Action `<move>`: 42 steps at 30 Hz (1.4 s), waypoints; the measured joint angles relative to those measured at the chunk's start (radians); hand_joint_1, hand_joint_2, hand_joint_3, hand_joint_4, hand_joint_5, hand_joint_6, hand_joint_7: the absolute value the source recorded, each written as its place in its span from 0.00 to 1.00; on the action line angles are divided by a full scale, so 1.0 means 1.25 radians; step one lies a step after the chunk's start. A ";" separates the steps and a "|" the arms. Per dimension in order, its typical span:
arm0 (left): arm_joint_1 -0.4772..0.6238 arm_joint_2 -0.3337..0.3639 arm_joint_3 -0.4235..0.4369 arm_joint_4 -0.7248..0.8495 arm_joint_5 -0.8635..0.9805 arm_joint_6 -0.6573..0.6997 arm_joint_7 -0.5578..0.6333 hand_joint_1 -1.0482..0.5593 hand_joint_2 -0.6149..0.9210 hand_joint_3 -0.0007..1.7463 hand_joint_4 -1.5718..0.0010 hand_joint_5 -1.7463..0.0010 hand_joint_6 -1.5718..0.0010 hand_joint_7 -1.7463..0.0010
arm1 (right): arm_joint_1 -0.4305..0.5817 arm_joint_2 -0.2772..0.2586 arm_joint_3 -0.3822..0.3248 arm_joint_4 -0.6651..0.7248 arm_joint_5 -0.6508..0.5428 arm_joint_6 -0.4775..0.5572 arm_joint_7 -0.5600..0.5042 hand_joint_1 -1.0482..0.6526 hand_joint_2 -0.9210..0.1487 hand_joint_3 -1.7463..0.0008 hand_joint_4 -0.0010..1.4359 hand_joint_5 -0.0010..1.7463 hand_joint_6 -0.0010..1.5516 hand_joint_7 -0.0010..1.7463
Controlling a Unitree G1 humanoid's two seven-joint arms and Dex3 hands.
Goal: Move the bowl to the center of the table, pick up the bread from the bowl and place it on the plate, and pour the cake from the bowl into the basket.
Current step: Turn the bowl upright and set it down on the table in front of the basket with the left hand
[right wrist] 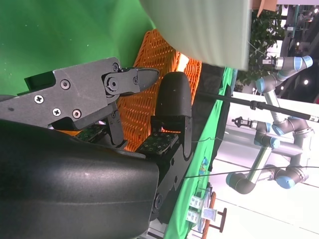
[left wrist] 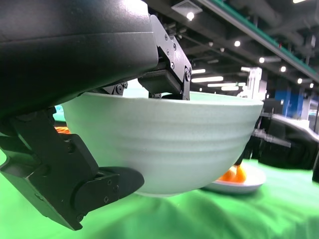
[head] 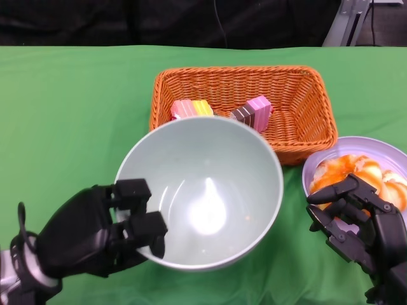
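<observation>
Bowl (head: 203, 190) rim overlapping basket (head: 305, 136) edge

A green cloth (head: 76, 108) covers the table, a black curtain (head: 159, 22) hangs along its far edge, and off beyond the table stand grey robot arms with blue joints (right wrist: 279, 124) under rows of ceiling lights (left wrist: 209, 79).

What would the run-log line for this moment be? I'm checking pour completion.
bowl: empty, gripped by left robot hand | cakes: in basket | bread: on plate | right robot hand: holds nothing
</observation>
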 measured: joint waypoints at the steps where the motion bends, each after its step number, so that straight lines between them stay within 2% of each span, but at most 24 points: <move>1: 0.001 0.008 -0.011 0.000 0.009 0.006 0.013 0.64 0.77 0.35 0.54 0.00 0.60 0.02 | 0.000 0.000 0.000 -0.003 0.000 0.002 0.000 0.50 0.00 0.90 0.49 0.89 0.45 0.66; 3: 0.000 0.022 -0.034 0.003 0.032 0.015 0.036 0.61 0.85 0.21 0.54 0.00 0.57 0.06 | 0.001 0.000 0.000 -0.015 0.000 0.005 0.000 0.50 0.00 0.90 0.49 0.88 0.45 0.66; 4: 0.001 0.026 -0.044 0.005 0.038 0.018 0.043 0.60 0.87 0.18 0.54 0.00 0.56 0.08 | 0.001 0.000 0.000 -0.019 0.000 0.005 0.000 0.50 0.00 0.90 0.49 0.88 0.45 0.66; 9: 0.000 0.043 -0.086 0.031 0.059 0.041 0.086 0.65 0.90 0.15 0.52 0.00 0.57 0.05 | 0.001 0.000 0.000 -0.022 -0.004 0.005 -0.011 0.50 0.01 0.91 0.50 0.88 0.46 0.66; 13: -0.003 0.047 -0.117 0.057 0.067 0.051 0.116 0.62 0.91 0.12 0.53 0.00 0.58 0.06 | 0.007 0.000 0.003 -0.029 -0.003 0.007 -0.014 0.51 0.00 0.91 0.49 0.89 0.45 0.67; 18: -0.019 0.048 -0.157 0.088 0.073 0.066 0.123 0.58 0.94 0.03 0.52 0.02 0.53 0.15 | 0.013 0.000 0.009 -0.033 -0.003 0.012 -0.013 0.49 0.00 0.91 0.50 0.88 0.45 0.66; 23: -0.034 0.046 -0.185 0.126 0.070 0.074 0.121 0.60 0.93 0.02 0.54 0.02 0.53 0.15 | 0.019 0.000 0.015 -0.050 -0.003 0.017 -0.011 0.48 0.00 0.91 0.49 0.88 0.44 0.67; 30: -0.037 0.015 -0.200 0.170 0.061 0.121 0.104 0.56 0.94 0.01 0.56 0.00 0.52 0.20 | 0.024 0.001 0.021 -0.060 -0.006 0.018 -0.021 0.49 0.00 0.91 0.50 0.88 0.44 0.67; 33: -0.038 -0.001 -0.204 0.171 0.053 0.139 0.100 0.55 0.94 0.00 0.57 0.00 0.54 0.18 | 0.026 0.001 0.022 -0.060 -0.007 0.018 -0.025 0.50 0.00 0.91 0.50 0.88 0.44 0.67; 39: -0.038 -0.029 -0.204 0.167 0.033 0.189 0.122 0.61 0.93 0.00 0.57 0.00 0.54 0.16 | 0.030 0.001 0.025 -0.060 -0.006 0.023 -0.027 0.50 0.00 0.91 0.49 0.88 0.45 0.68; 41: -0.038 -0.037 -0.204 0.167 0.031 0.201 0.136 0.61 0.94 0.00 0.57 0.02 0.51 0.22 | 0.030 0.002 0.025 -0.060 -0.007 0.024 -0.029 0.50 0.00 0.91 0.50 0.88 0.45 0.68; 42: -0.038 -0.040 -0.204 0.167 0.030 0.204 0.144 0.61 0.94 0.00 0.56 0.06 0.49 0.29 | 0.030 0.002 0.025 -0.060 -0.007 0.025 -0.030 0.49 0.00 0.92 0.50 0.88 0.45 0.68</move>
